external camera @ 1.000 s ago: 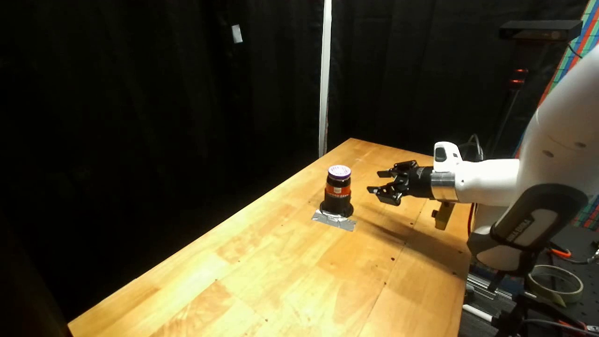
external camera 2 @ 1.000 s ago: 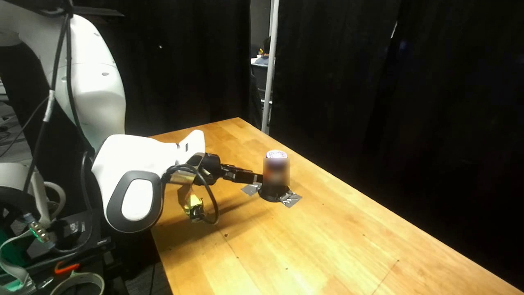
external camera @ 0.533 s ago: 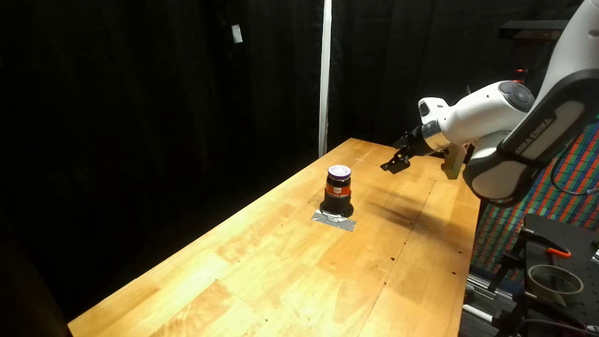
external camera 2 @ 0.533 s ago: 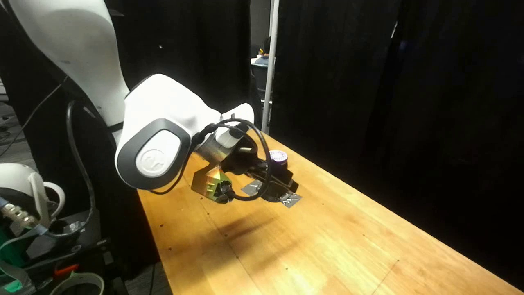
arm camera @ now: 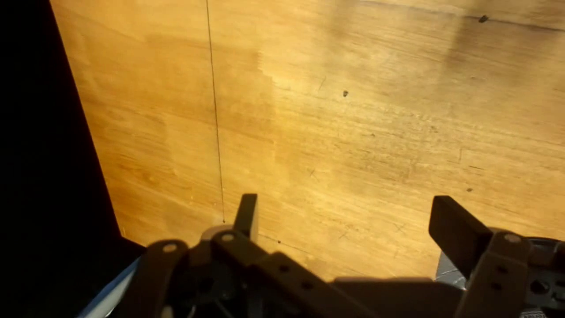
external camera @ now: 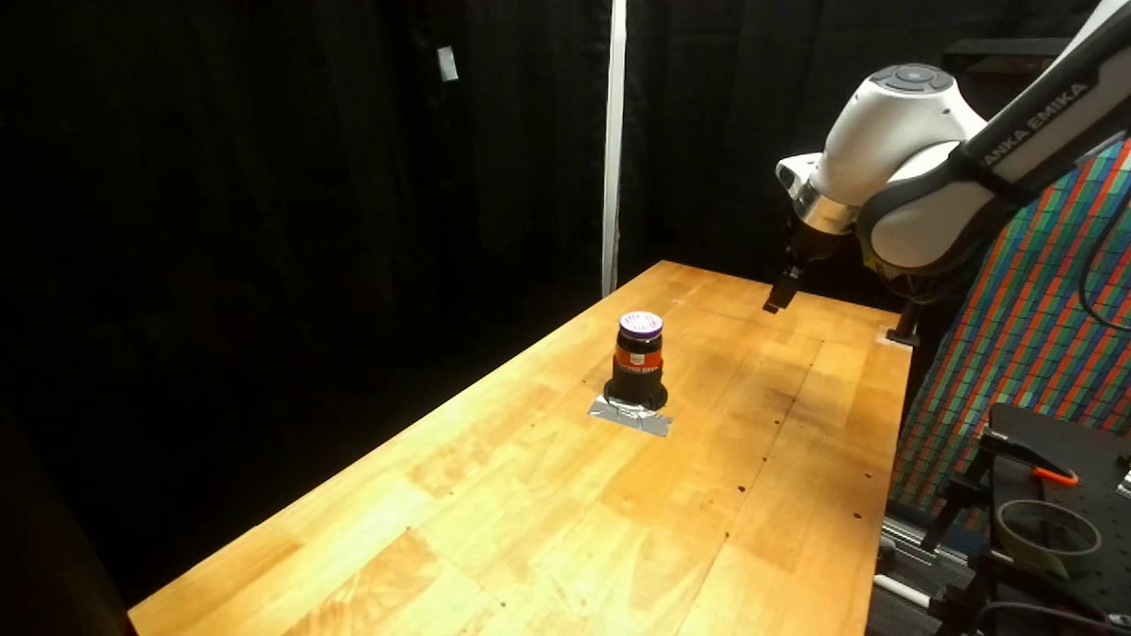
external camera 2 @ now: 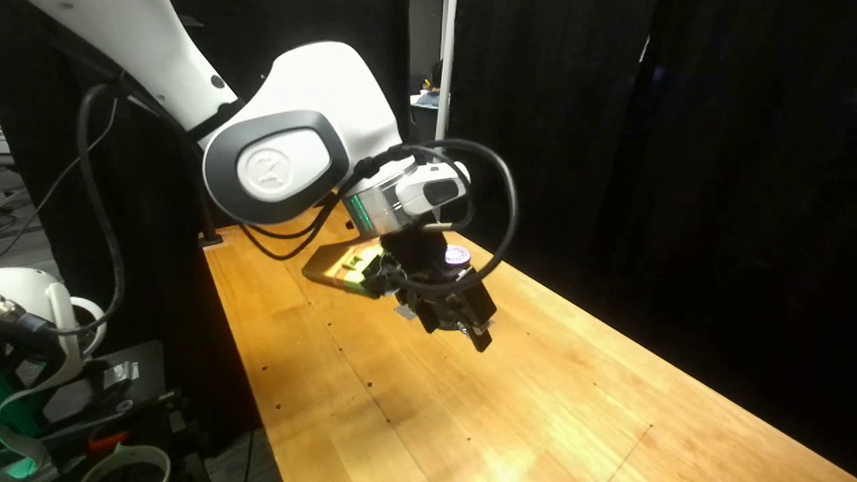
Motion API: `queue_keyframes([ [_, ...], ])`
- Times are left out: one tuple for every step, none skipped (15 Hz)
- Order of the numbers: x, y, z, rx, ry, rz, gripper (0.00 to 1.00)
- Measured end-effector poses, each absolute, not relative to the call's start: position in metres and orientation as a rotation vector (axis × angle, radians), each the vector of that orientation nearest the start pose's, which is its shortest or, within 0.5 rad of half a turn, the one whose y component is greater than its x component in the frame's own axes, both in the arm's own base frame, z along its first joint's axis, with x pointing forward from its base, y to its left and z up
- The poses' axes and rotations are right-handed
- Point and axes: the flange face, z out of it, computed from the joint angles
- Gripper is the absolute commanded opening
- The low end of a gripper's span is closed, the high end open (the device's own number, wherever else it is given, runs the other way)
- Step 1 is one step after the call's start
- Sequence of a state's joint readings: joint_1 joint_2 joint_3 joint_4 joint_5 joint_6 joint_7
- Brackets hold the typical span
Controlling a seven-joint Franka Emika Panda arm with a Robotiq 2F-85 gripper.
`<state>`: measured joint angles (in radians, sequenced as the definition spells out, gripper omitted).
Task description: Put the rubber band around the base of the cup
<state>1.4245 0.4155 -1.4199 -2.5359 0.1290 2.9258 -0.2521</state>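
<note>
The cup (external camera: 639,358) is a small dark jar with an orange label and a purple-and-white lid. It stands upright in a black round base (external camera: 635,394) taped to the wooden table. In an exterior view my gripper hides most of the cup; its lid (external camera 2: 457,256) shows behind. My gripper (arm camera: 344,196) is open and empty, its fingers wide apart over bare wood, pointing downward. It also shows in an exterior view (external camera: 778,302), above the table and apart from the cup. The rubber band cannot be made out in any view.
Silver tape (external camera: 632,416) holds the base to the table (external camera: 548,521); some tape (arm camera: 448,270) shows in the wrist view. The table's edge (arm camera: 86,119) is at the left there. A cable (external camera 2: 505,201) loops around my wrist. A tape roll (external camera: 1049,530) lies on a side shelf.
My arm has risen and drawn back from the cup. My gripper has tilted from near level beside the cup to pointing downward. The cup and its base have not moved.
</note>
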Motion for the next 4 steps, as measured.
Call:
queue_keyframes([
  [0.494,-0.013,0.302,-3.478,-0.376,-0.478,1.00],
  [0.498,-0.007,0.318,-3.477,-0.370,-0.432,1.00],
  [0.503,-0.001,0.335,-3.474,-0.360,-0.396,1.00],
  [0.506,0.006,0.355,-3.468,-0.352,-0.369,1.00],
])
